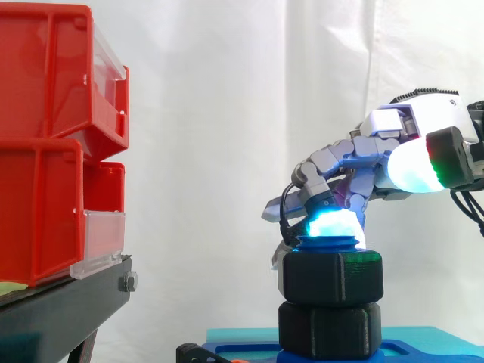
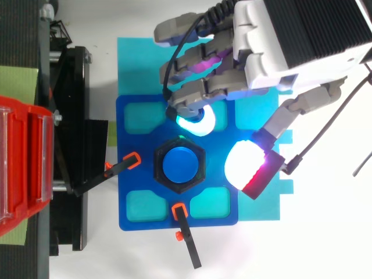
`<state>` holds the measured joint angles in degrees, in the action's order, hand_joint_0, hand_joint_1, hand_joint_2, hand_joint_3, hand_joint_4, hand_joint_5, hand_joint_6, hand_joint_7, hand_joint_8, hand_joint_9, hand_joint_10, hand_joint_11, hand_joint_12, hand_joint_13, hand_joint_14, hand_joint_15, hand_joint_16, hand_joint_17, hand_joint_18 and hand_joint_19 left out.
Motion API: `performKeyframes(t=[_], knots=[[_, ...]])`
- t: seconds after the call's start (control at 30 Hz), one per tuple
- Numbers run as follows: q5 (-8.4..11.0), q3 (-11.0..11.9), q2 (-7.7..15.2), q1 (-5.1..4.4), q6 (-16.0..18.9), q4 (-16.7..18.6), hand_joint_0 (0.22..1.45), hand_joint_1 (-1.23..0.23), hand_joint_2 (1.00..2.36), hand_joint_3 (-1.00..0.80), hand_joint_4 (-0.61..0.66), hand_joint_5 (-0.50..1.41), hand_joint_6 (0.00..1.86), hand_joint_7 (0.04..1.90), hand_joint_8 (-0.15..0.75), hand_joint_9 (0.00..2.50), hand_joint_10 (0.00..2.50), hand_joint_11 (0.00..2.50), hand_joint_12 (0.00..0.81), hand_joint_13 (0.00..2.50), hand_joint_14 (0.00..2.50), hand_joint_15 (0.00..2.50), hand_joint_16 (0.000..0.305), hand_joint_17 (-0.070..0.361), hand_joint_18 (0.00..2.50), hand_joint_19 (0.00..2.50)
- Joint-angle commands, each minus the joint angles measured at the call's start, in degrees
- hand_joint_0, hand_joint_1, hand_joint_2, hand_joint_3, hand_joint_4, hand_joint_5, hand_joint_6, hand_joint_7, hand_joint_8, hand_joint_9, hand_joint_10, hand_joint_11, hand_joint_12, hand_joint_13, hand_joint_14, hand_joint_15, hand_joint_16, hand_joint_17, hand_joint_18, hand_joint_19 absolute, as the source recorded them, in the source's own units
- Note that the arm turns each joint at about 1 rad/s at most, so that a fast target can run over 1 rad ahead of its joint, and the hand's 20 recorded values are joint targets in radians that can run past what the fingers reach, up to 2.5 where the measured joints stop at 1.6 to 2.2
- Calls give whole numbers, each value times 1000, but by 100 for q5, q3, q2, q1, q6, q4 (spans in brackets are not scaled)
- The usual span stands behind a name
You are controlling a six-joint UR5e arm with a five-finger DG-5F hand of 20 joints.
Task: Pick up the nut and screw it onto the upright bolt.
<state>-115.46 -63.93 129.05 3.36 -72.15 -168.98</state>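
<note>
A black hex nut (image 2: 163, 152) sits on the upright blue bolt (image 2: 180, 164), whose round top shows through it. In the side view the nut (image 1: 333, 278) rests above a second black hex piece (image 1: 329, 329) on the blue base plate (image 2: 131, 203). My hand (image 2: 279, 52) reaches in from the upper right. Its bent fingers (image 2: 195, 119) glow cyan just beyond the nut's far edge. The white-glowing thumb (image 2: 247, 165) stands off to the nut's right, with a gap between them. In the side view the hand (image 1: 363, 151) hovers over and behind the nut without closing on it.
The blue plate lies on a cyan mat (image 2: 131, 64), held by two black clamps with orange tips (image 2: 116, 168) (image 2: 186, 238). Stacked red bins (image 1: 45, 151) on a black stand (image 1: 60, 302) rise at the left.
</note>
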Motion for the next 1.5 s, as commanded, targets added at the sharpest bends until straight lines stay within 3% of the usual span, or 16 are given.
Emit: performKeyframes(t=[0.0,0.2,0.27,0.47,0.57,0.8,0.87,0.93,1.0,1.3,1.47], knots=[[-47,12,-3,33,-1,-21,544,-245,1000,-500,96,53,500,1513,233,1027,0,0,163,651,0,0,4,10,193,0],[-117,196,-3,103,-1,-82,527,-217,1000,-500,208,-28,505,1270,242,922,0,0,198,587,0,0,9,19,121,0],[-134,302,6,103,-1,-144,516,-198,1000,-500,254,-69,504,1072,248,864,0,0,214,547,0,0,12,27,76,0],[-134,653,6,112,-124,-513,502,-146,1000,-500,200,-130,503,750,230,754,0,0,240,475,0,0,17,38,13,0],[-117,776,6,77,-220,-627,496,-117,1000,-500,187,-141,502,682,223,700,0,0,247,418,0,0,20,45,0,0],[41,706,15,-2,-238,-434,489,-70,1000,-500,166,-152,501,627,199,523,0,0,280,257,0,0,28,63,0,0],[243,469,15,-108,-212,-232,487,-51,1000,-500,159,-155,501,622,193,463,0,0,288,192,0,0,30,68,0,0],[296,398,6,-152,-203,-179,485,-44,1000,-500,155,-157,501,617,191,434,0,0,293,164,0,0,32,71,0,0],[428,214,15,-257,-141,-3,484,-39,1000,-500,156,-157,501,621,189,417,0,0,296,145,0,0,32,72,0,0],[481,188,15,-398,-71,-21,483,-12,1000,-500,163,-142,502,665,190,366,0,0,304,93,0,0,34,76,0,0],[542,179,15,-433,-71,-126,485,-11,1000,-500,191,-113,503,808,201,376,0,0,303,108,0,0,34,76,0,0]])
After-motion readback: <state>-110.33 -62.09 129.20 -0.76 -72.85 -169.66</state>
